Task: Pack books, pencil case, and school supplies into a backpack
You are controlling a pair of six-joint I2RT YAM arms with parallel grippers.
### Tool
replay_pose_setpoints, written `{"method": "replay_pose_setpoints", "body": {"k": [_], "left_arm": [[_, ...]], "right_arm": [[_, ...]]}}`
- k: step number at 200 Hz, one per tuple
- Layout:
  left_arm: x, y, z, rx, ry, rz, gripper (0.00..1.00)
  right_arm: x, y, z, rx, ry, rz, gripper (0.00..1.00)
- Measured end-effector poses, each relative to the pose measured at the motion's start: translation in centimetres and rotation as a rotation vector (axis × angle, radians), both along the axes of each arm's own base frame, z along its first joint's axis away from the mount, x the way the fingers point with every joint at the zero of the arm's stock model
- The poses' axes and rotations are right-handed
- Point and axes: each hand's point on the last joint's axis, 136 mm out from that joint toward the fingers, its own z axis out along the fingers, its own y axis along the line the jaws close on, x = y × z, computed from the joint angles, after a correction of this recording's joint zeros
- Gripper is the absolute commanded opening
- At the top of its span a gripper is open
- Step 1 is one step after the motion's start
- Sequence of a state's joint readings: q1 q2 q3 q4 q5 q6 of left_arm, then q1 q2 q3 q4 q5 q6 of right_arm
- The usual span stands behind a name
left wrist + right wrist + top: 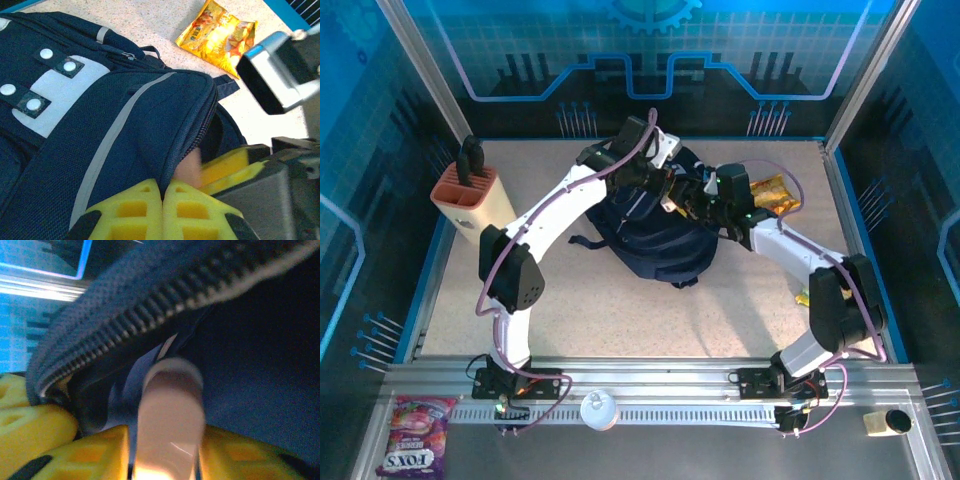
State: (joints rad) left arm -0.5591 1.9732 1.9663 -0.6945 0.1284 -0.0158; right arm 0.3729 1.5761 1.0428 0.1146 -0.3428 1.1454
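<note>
Pink pencil case (167,405) sits clamped in right claw (165,457), inside backpack (250,365) mouth.

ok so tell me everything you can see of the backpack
The backpack is large, dark navy woven fabric, lying on the table between the arms. It has a thin grey stripe, a pale patch with white snaps and dark straps. Its zip is open; the left gripper pinches the flap edge, and the right gripper holds a pale pink item at the opening.
</note>
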Motion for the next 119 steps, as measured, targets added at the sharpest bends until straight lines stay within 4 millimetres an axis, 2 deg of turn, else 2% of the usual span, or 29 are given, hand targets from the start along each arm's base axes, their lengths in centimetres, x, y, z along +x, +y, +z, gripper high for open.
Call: {"method": "replay_pose_setpoints", "body": {"k": [10, 30, 71, 90, 119], "left_arm": [[0.3, 0.3, 0.2, -0.017, 0.006, 0.012, 0.00], [0.5, 0.4, 0.3, -0.038, 0.016, 0.020, 0.00], [0.4, 0.3, 0.2, -0.057, 0.023, 0.015, 0.01], [0.3, 0.3, 0.0, -0.063, 0.028, 0.011, 0.11], [-0.6, 0.3, -0.1, -0.095, 0.053, 0.008, 0.38]], "right_arm": [[0.3, 0.0, -0.2, -0.003, 0.006, -0.006, 0.52], [0.3, -0.3, -0.7, -0.016, 0.022, -0.023, 0.54], [-0.9, -1.5, -0.2, -0.059, 0.007, -0.047, 0.47], [-2.3, -2.5, 0.8, -0.082, -0.028, -0.057, 0.47], [-4.7, -5.3, 1.6, -0.139, -0.068, -0.114, 0.54]]}}
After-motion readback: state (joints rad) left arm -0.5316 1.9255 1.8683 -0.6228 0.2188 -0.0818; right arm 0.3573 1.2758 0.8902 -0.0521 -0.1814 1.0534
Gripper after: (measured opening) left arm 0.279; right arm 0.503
